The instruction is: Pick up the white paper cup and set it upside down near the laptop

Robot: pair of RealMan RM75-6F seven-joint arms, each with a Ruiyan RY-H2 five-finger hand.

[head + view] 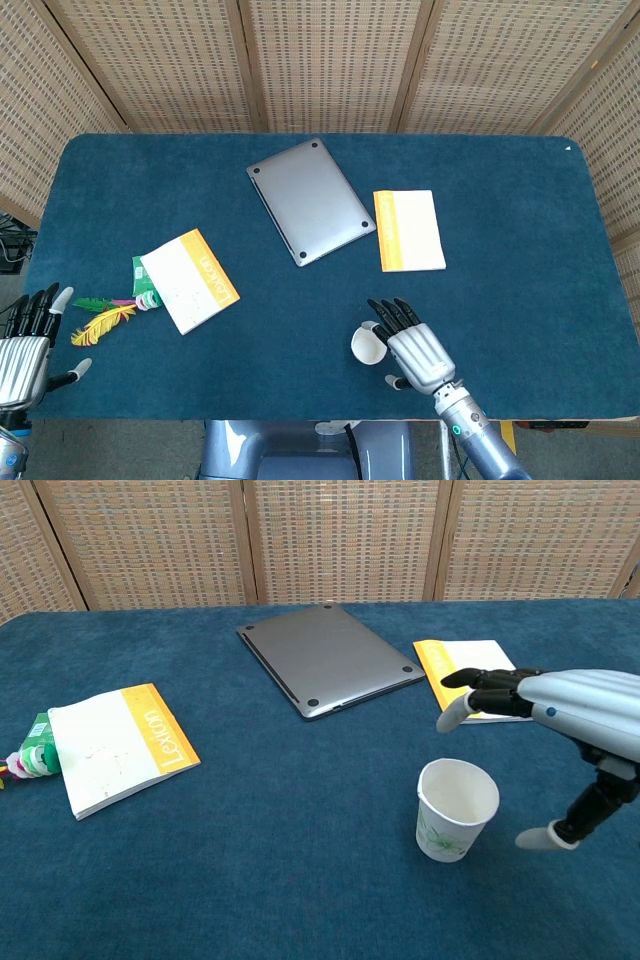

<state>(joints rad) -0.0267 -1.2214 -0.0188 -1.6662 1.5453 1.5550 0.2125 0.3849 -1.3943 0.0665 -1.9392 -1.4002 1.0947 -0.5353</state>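
White paper cup [456, 809] stands upright, mouth up, at nine o'clock of the right hand [560, 710], apparently untouched; fingers spread, empty. Laptop [328, 657] lies well beyond at eleven o'clock.

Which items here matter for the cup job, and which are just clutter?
Job: white paper cup, upright; laptop, closed; right hand, open beside the cup.
Clutter: two orange-and-white booklets, feathers, green packet; left hand idle at table edge.

right hand [412, 347] covering cup [366, 344] edge (head view), left hand [25, 345] cropped
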